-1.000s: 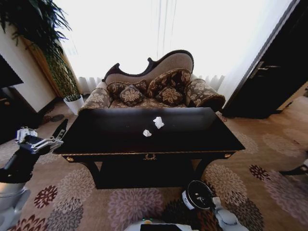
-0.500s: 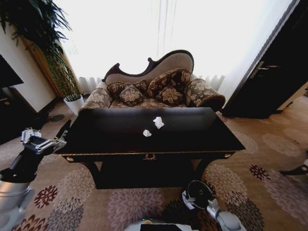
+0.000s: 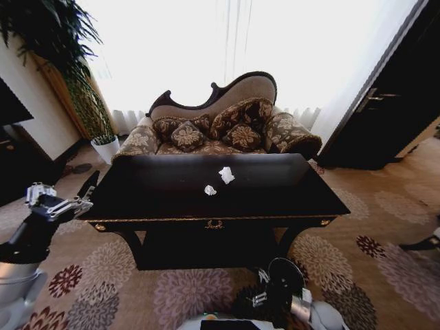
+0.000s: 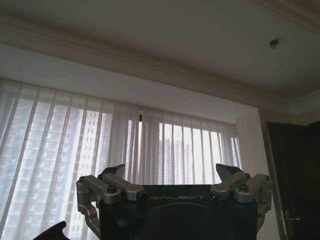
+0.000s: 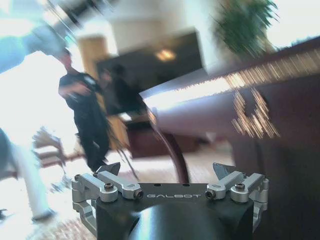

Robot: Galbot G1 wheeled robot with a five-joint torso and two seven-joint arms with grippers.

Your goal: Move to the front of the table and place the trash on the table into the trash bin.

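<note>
The glossy dark table (image 3: 275,196) stands straight ahead, its gold emblem (image 3: 214,223) on the front rail. Two crumpled white paper wads, the trash, lie near its middle: a larger one (image 3: 226,174) and a smaller one (image 3: 210,190). The trash bin is on the floor by my right gripper. My left gripper (image 3: 78,196) hangs open and empty just off the table's left end; in its wrist view the left gripper (image 4: 171,170) points up at the curtains. My right gripper (image 3: 260,287) is open and empty, low in front of the table; the right gripper (image 5: 167,167) faces the blurred table rail (image 5: 250,115).
A patterned sofa (image 3: 220,130) sits right behind the table. A tall plant in a white pot (image 3: 105,147) and a dark cabinet (image 3: 14,148) stand at the left, a dark door (image 3: 392,103) at the right. Flowered carpet (image 3: 185,289) lies in front.
The right wrist has turned and risen in front of the table, so its fingers now show. The left gripper has wavered a little beside the table's left end.
</note>
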